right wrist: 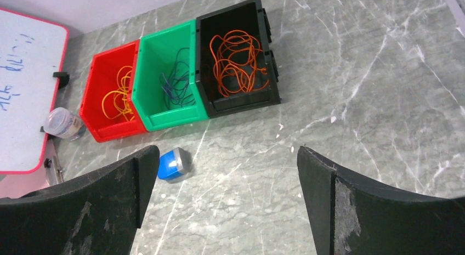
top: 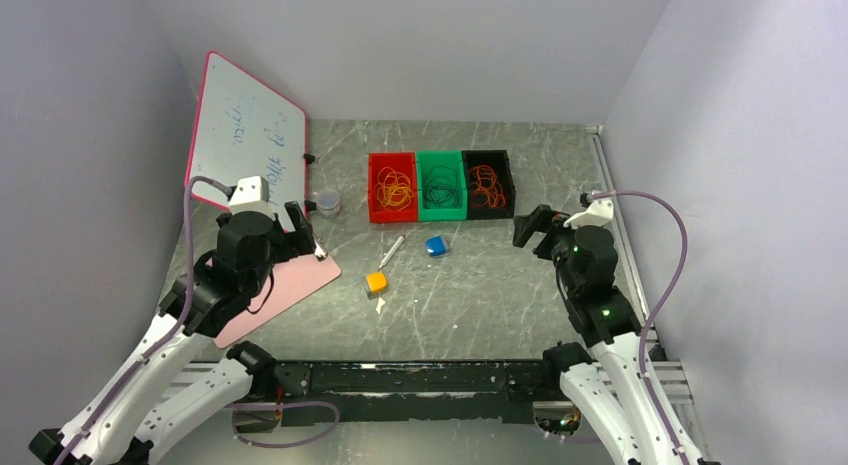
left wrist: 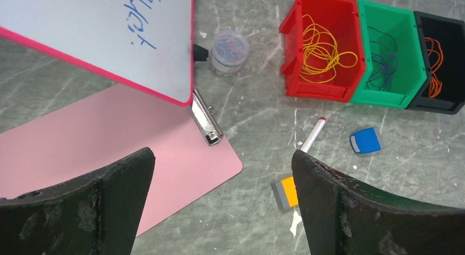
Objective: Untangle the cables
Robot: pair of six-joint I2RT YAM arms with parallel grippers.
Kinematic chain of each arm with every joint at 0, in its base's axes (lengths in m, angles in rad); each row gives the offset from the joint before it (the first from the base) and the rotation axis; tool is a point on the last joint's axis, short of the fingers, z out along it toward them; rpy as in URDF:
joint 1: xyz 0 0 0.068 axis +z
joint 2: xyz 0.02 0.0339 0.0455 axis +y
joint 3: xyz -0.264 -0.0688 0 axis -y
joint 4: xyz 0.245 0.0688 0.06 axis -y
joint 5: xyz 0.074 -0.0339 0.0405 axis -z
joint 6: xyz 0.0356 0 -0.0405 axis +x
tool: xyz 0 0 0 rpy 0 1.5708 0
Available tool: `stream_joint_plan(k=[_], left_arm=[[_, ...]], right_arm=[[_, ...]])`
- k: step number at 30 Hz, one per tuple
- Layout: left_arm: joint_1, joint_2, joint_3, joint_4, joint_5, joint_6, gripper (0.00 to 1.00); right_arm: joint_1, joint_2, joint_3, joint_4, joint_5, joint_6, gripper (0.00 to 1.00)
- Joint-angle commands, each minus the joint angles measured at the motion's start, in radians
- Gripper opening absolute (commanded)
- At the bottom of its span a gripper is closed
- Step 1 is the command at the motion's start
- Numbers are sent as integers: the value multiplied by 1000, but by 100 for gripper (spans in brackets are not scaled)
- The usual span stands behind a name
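Left tool (left wrist: 222,156) and right tool (right wrist: 227,151) both hang empty, fingers wide apart. Ahead, the cables (right wrist: 237,62) lie coiled by colour in three bins (right wrist: 175,119). The right tool is nearer, just short of the black bin (right wrist: 241,104).

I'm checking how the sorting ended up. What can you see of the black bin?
The black bin is an open-topped box that looks like plastic, with a lowered front lip. It stands upright on the marble-patterned table, at the right end of a row of three bins. Its left wall appears to touch the green bin. Inside lies a loose tangle of red-orange cable loops.
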Motion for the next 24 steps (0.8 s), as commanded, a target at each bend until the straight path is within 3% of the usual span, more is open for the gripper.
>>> stream_joint_plan(k=[1, 9, 24], left_arm=[[8, -10, 8, -55, -64, -28, 100], [7, -49, -9, -46, -77, -38, 99], [5, -44, -9, -30, -67, -25, 100]], right_arm=[[-3, -18, -1, -9, 40, -10, 100], [-3, -36, 4, -20, -12, -29, 100], [-2, -40, 42, -83, 63, -19, 100]])
